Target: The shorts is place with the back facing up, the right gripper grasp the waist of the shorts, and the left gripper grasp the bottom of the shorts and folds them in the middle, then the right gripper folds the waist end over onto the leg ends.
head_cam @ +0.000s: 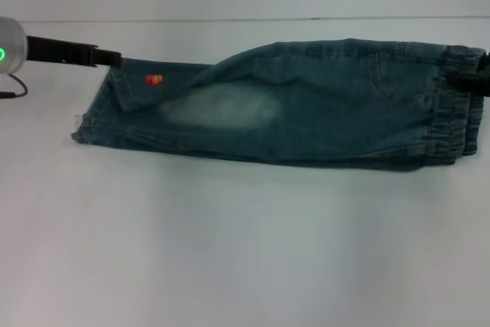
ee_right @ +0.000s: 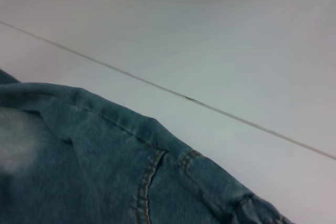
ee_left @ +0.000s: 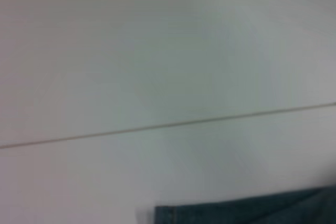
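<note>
The blue denim shorts lie flat on the white table, doubled lengthwise, with a faded patch in the middle and a small red emblem near the leg ends. The elastic waist points right. My left gripper sits at the far upper corner of the leg ends, touching the hem. My right gripper rests at the waistband at the picture's right edge. A strip of the shorts' denim shows in the left wrist view. In the right wrist view the shorts show a seam and stitching.
The white table stretches wide in front of the shorts. A thin seam line runs across the table behind them. A red cable hangs by the left arm.
</note>
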### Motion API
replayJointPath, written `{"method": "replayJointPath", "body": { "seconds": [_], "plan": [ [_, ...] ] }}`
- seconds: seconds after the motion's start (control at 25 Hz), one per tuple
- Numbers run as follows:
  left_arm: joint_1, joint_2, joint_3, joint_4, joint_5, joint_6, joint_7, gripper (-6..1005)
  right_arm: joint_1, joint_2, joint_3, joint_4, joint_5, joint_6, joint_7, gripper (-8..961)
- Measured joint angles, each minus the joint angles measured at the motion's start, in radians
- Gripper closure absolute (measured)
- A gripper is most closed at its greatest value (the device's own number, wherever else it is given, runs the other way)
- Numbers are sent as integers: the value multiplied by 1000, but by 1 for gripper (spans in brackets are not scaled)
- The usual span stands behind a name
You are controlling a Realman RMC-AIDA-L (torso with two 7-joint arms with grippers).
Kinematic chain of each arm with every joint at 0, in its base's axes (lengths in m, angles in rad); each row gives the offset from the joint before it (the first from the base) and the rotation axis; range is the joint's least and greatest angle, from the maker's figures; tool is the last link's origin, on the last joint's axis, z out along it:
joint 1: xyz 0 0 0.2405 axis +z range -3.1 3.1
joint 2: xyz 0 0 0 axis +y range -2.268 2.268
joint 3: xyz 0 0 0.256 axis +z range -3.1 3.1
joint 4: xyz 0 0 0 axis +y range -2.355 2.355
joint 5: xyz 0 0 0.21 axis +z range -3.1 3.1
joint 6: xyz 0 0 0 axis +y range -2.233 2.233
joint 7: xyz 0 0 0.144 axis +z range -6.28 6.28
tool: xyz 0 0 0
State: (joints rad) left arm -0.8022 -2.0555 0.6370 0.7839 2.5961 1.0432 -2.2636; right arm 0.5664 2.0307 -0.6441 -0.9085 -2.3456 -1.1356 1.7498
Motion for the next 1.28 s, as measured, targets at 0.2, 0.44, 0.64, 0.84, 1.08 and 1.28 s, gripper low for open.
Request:
{"method": "replayJointPath", "body": {
  "seconds": [0.2, 0.44, 0.64, 0.84, 1.08, 1.28],
  "plan": [
    [10, -17, 50, 30, -3, 58, 20, 316, 19, -6, -3, 20, -28, -2, 16, 246],
    [28, -53, 60, 89, -4, 89, 39, 133, 62, -10, -46, 35, -176, -21, 120, 115],
    [29, -54, 61, 94, -17, 114, 53, 67, 65, 5, -57, -10, -227, -31, 168, 27],
    [38, -55, 61, 107, -93, 168, 128, 70, 32, 27, -61, -151, -237, -96, 222, 25],
    [49, -78, 61, 121, -143, 176, 242, 72, -39, 54, -41, -367, -162, -241, 239, 27],
    [79, -111, 155, 135, -148, 50, 345, 71, -84, 53, -39, -380, -36, -287, 224, 29]
  ]
}}
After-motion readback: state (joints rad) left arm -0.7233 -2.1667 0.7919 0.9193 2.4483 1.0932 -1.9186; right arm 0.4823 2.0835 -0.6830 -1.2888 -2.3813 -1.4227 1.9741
